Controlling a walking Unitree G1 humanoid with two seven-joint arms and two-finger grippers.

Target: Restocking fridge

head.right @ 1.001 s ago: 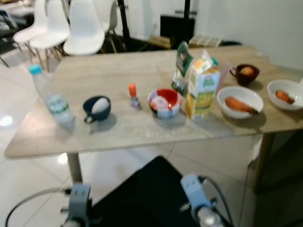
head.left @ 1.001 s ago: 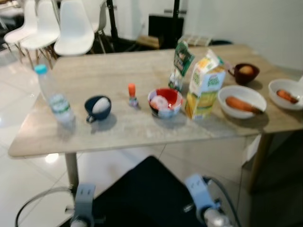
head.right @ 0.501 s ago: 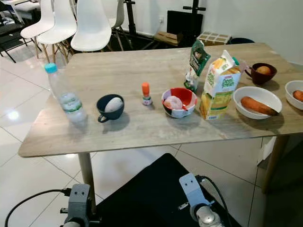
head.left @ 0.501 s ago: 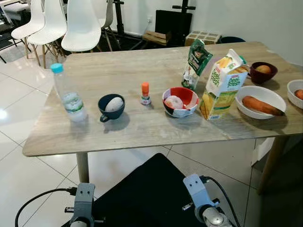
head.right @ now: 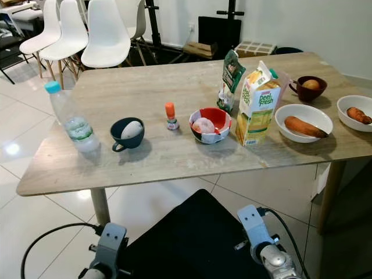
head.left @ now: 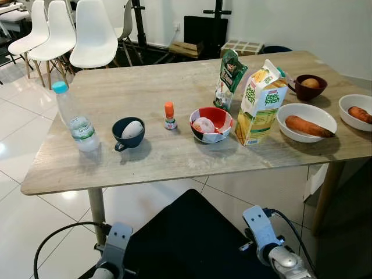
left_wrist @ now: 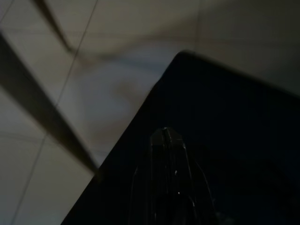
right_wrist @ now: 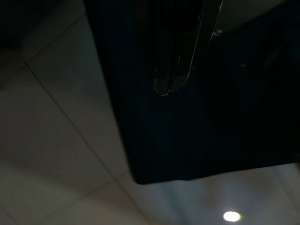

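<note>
Hanging low beside a black body panel (head.left: 186,232), both arms are moving; the left end effector (left_wrist: 164,133) and right end effector (right_wrist: 164,89) each show their dark fingers pressed together, clenched on nothing, above white floor tiles (head.left: 29,226). Beyond stands the pale wooden surface (head.left: 163,157). Near its front edge are a water bottle (head.left: 74,119), a blue cup (head.left: 128,132) holding an egg, a small orange-capped bottle (head.left: 169,115), a red bowl (head.left: 211,124), a juice carton (head.left: 261,103) and a white bowl (head.left: 306,121) with a carrot. Behind them are a green pouch (head.left: 228,78), a dark cup (head.left: 308,87) and another white bowl (head.left: 356,111). Farther off stand white chairs (head.left: 93,35) and a black stand (head.left: 206,26) against the wall.
</note>
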